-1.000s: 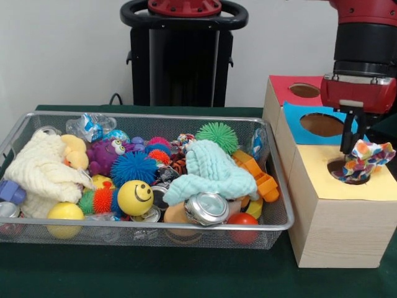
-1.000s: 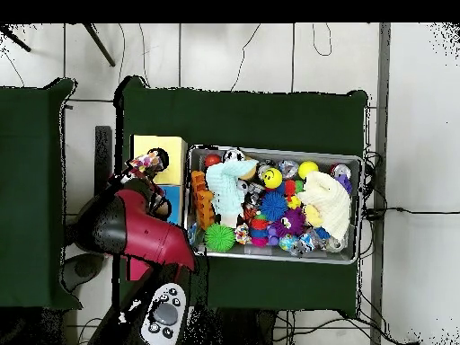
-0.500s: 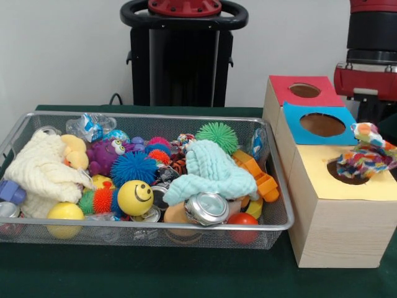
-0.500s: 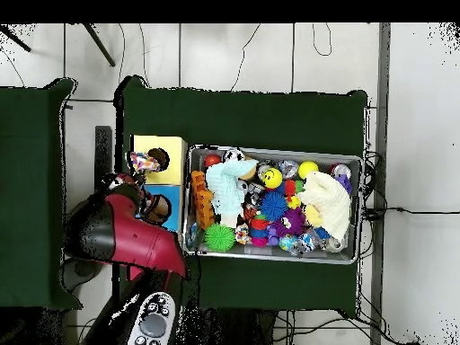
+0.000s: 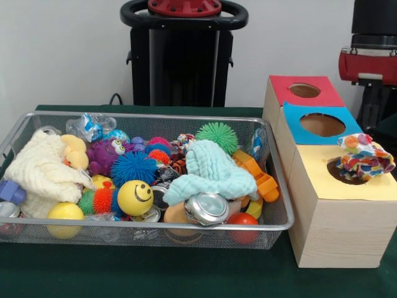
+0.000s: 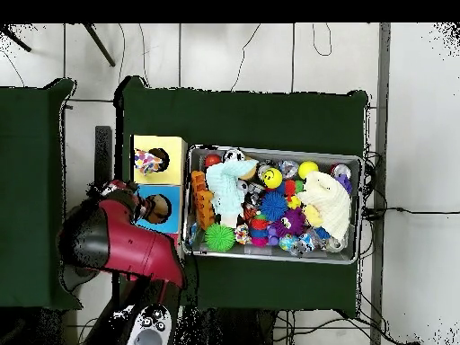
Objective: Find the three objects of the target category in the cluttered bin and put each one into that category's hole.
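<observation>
A multicoloured patchwork cloth (image 5: 365,158) lies bunched over the round hole in the yellow-topped box (image 5: 347,183), most of it still above the hole; in the overhead view the cloth (image 6: 147,162) sits on the yellow top (image 6: 171,145). My gripper (image 5: 372,105) hangs behind and above it, apart from the cloth, over the blue-topped box (image 5: 322,124). In the wire bin (image 5: 149,226) lie a pale green cloth (image 5: 214,171) and a cream cloth (image 5: 40,167) among the toys.
A red-topped box (image 5: 304,90) with its own hole stands behind the blue one. The bin also holds spiky balls, a yellow smiley ball (image 5: 135,197), a crushed can (image 5: 206,208) and orange plastic pieces (image 5: 260,177). My red arm (image 6: 112,238) covers the blue box's left part from above.
My gripper has let go of the patchwork cloth and risen, drawing back from the yellow box toward the blue one. The cloth has settled lower over the hole.
</observation>
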You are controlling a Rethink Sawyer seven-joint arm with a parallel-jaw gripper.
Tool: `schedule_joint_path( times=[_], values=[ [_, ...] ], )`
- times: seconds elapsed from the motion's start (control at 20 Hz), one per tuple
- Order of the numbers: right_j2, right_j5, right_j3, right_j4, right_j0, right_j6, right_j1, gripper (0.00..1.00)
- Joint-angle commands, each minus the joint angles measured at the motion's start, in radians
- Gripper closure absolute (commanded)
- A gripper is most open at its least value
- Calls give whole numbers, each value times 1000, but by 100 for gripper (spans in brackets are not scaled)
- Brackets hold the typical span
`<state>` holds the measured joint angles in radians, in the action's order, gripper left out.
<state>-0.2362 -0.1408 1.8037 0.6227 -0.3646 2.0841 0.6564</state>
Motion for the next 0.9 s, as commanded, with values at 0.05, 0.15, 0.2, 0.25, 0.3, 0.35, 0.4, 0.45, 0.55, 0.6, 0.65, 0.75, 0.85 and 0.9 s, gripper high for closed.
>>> schedule_joint_path(
  times=[0.05, 0.15, 0.2, 0.25, 0.3, 0.35, 0.4, 0.45, 0.55, 0.6, 0.65, 0.75, 0.85, 0.9],
  values=[
    [-34, -119, 96, -38, 15, 166, 32, 100],
    [-31, -125, 108, -45, 25, 153, 48, 100],
    [-27, -126, 112, -46, 31, 147, 55, 100],
    [-28, -130, 112, -47, 35, 144, 58, 100],
    [-27, -127, 111, -45, 36, 143, 59, 100],
    [-28, -127, 110, -43, 31, 147, 58, 100],
    [-33, -129, 103, -39, 26, 153, 55, 100],
    [-34, -126, 101, -36, 20, 159, 51, 100],
    [-30, -121, 88, -25, 20, 169, 41, 100],
    [-24, -122, 82, -17, 18, 179, 37, 100],
    [-25, -129, 73, -12, 15, 184, 34, 100],
    [-28, -140, 56, 0, 4, 203, 27, 100],
    [-34, -146, 37, 12, -10, 222, 17, 100],
    [-36, -149, 29, 18, -16, 230, 12, 100]
  ],
)
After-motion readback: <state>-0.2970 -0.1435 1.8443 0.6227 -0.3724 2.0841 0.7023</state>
